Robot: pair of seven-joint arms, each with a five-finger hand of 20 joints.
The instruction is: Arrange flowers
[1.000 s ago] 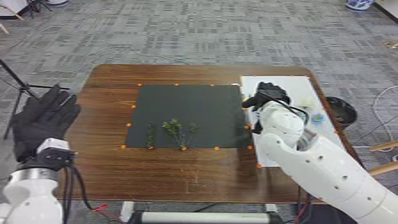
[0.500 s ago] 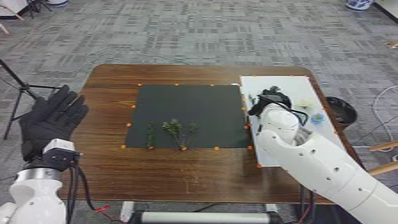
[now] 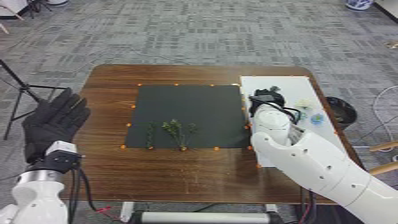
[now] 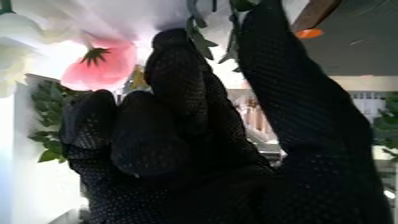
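Observation:
In the head view, my right hand [image 3: 266,98] is over the left part of the white board [image 3: 306,90], close to a dark green piece of foliage. My left hand [image 3: 53,121] is beside the table's left edge with straight fingers. Green sprigs [image 3: 174,129] lie on the lower part of the dark mat [image 3: 191,100]. A pale yellow flower [image 3: 304,104] and a blue flower [image 3: 317,119] lie on the board. In the right wrist view, the right hand [image 4: 191,167] has relaxed, slightly bent fingers and the thumb apart. A pink flower [image 4: 99,65] and leafy stems [image 4: 200,42] show beyond the fingertips.
Orange markers edge the mat on the brown table [image 3: 178,172]. Beside the table's right edge is a black bin [image 3: 341,113]. A black tripod [image 3: 19,87] stands at the left. In the right wrist view, white blooms [image 4: 16,55] and green foliage [image 4: 46,120] show beside the hand.
My right hand has shifted slightly left and nearer since half a second ago, uncovering more of the foliage beyond it. The left hand has drifted a little right. The sprigs on the mat have not moved.

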